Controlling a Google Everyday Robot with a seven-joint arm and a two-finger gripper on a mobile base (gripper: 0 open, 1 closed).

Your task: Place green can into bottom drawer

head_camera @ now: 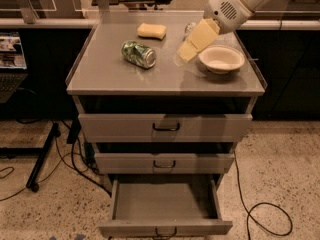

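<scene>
The green can (137, 54) lies on its side on the cabinet top (125, 79), left of centre. My gripper (186, 52) hangs over the cabinet top to the right of the can, apart from it, and holds nothing that I can see. The bottom drawer (165, 204) is pulled out and open, with nothing inside and its small dark handle on the front. The two shallower drawers above it are shut.
A white bowl (221, 59) sits on the right of the cabinet top, next to the gripper. A yellow sponge (152, 31) lies at the back. A silver can (189, 28) is mostly hidden behind the gripper. Cables (260, 219) run on the floor to the right.
</scene>
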